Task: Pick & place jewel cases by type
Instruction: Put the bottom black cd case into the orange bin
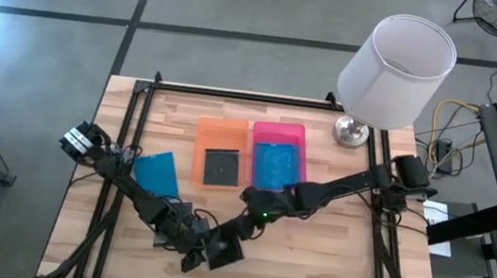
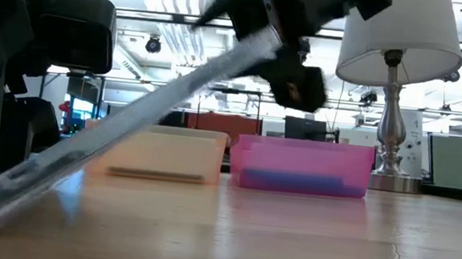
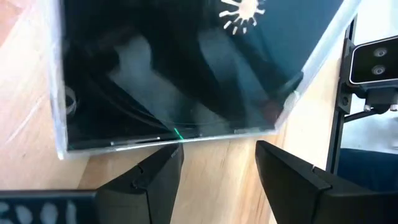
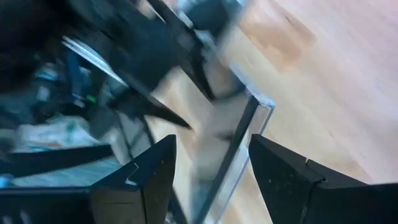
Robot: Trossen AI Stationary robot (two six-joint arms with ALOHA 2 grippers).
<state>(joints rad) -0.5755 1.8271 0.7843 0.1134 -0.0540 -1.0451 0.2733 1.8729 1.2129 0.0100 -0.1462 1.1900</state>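
Nearest my low camera, a dark grey jewel case with clear plastic edges stands tilted. Its long axis climbs from a low corner near the wooden table top at the front left up to the right. The high end sits at a dark gripper, which I take from overhead to be the right gripper. Whether its jaws have clamped the case I cannot tell.

From above, the slatted wooden table fills the middle of a grey floor. A white-shaded lamp on a chrome base stands at its far right corner. Behind it the low camera shows an open office with ceiling lights.

An orange plastic tray and a pink plastic tray stand side by side, touching, at the table's centre. The orange one holds a dark case lying flat, and the pink one a bright blue case. Another bright blue case lies flat on the wood just left of the orange tray, partly under the left arm.

My left gripper has its jaws part open, holding nothing, just short of the tilted case's edge. Overhead, both grippers overlap the tilted case at the front of the table, so its outline is hard to read there. The right wrist picture is smeared.
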